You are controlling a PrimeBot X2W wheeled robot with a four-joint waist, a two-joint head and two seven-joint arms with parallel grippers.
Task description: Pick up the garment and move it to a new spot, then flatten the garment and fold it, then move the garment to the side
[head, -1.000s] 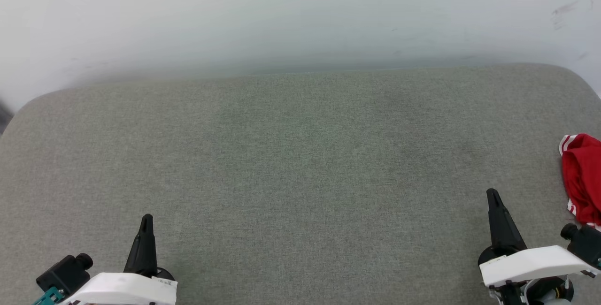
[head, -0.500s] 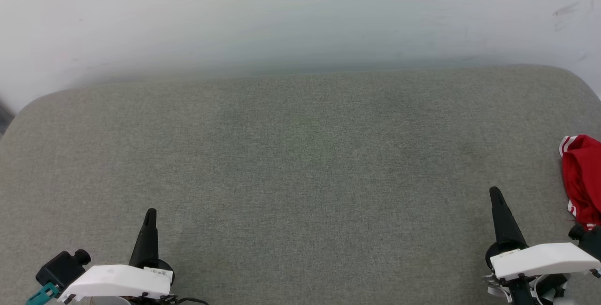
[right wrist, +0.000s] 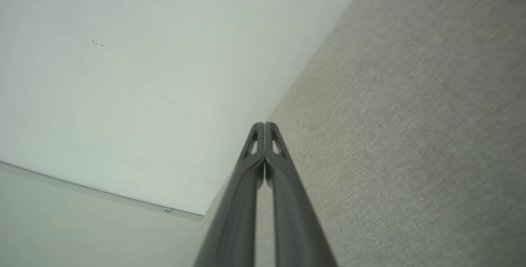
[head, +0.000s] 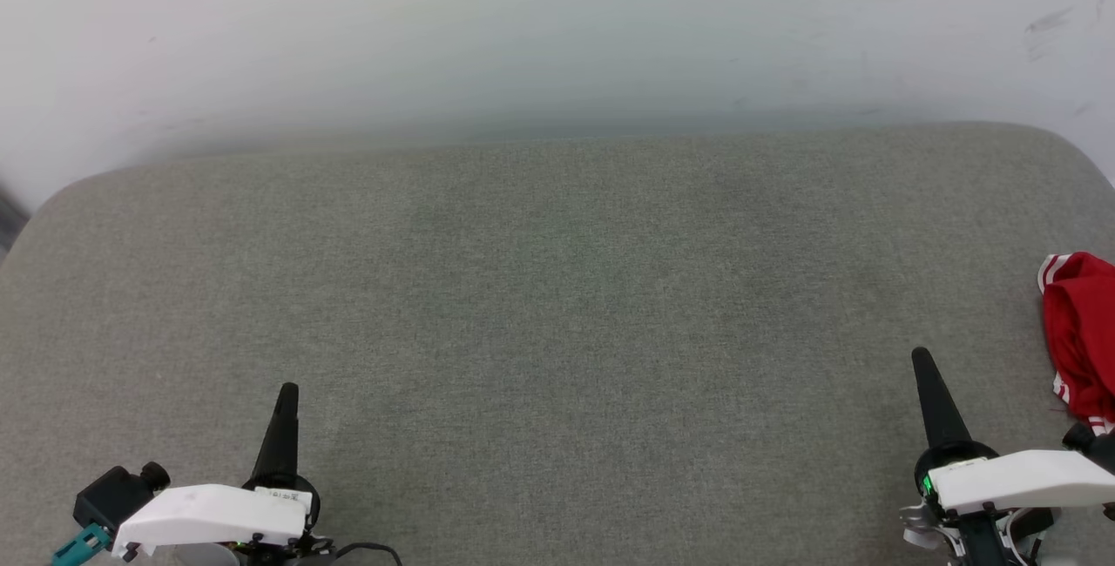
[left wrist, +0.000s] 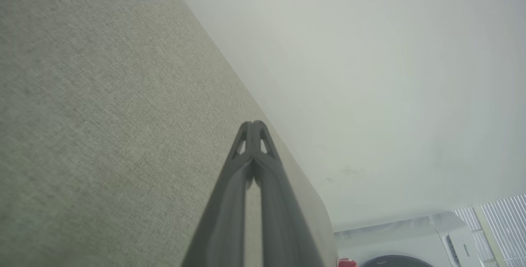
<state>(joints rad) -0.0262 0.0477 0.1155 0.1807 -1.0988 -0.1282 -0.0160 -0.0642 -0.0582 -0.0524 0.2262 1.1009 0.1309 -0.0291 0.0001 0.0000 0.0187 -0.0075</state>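
The garment (head: 1080,335), red with white striped trim, lies bunched at the right edge of the grey fabric surface (head: 557,287), partly cut off by the frame. A small red bit of the garment (left wrist: 347,263) also peeks in at the bottom of the left wrist view. My right gripper (head: 921,359) is shut and empty at the lower right, a short way left of the garment and apart from it. At the lower left, my left gripper (head: 287,392) is shut with nothing in it. Both wrist views show the fingertips pressed together, left gripper (left wrist: 254,124) and right gripper (right wrist: 264,124).
A pale wall (head: 557,26) rises behind the grey surface. The surface has rounded far corners. A white washing machine (left wrist: 415,242) stands beyond the surface's right end in the left wrist view.
The head view is nearly unchanged. Both grippers are in about the same place and stay shut. The garment lies as before.
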